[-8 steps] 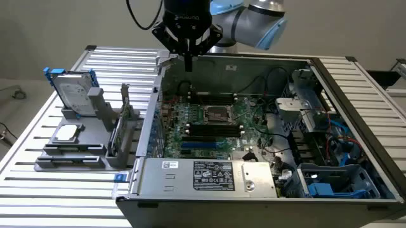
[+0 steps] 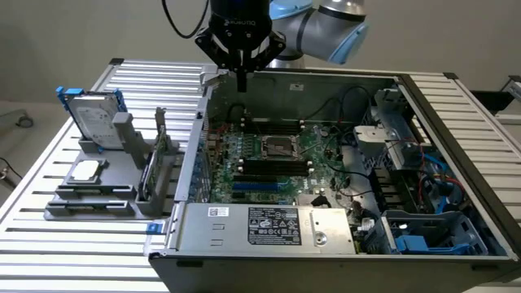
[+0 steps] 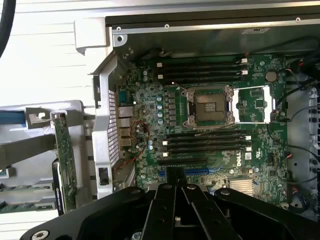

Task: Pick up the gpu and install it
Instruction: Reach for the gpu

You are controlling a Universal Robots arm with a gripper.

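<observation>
The gripper hangs in the upper middle of the exterior view, above the back corner of the open computer case. Its fingers are pressed together into a single point with nothing between them. In the wrist view the gripper sits over the motherboard, near the blue expansion slots.

The gpu is not in the case. It stands on edge in a grey holder on the slatted bench, at the exterior view's left and just beside the case's outer wall. Its silver bracket points up. The wrist view shows the gpu edge-on as a narrow green board, well apart from the fingertips.

The same holder carries a hard drive with blue rails, upright at its far end, and a small square chip lying flat. Inside the case the motherboard lies exposed, with its processor socket near the middle of the frame.
</observation>
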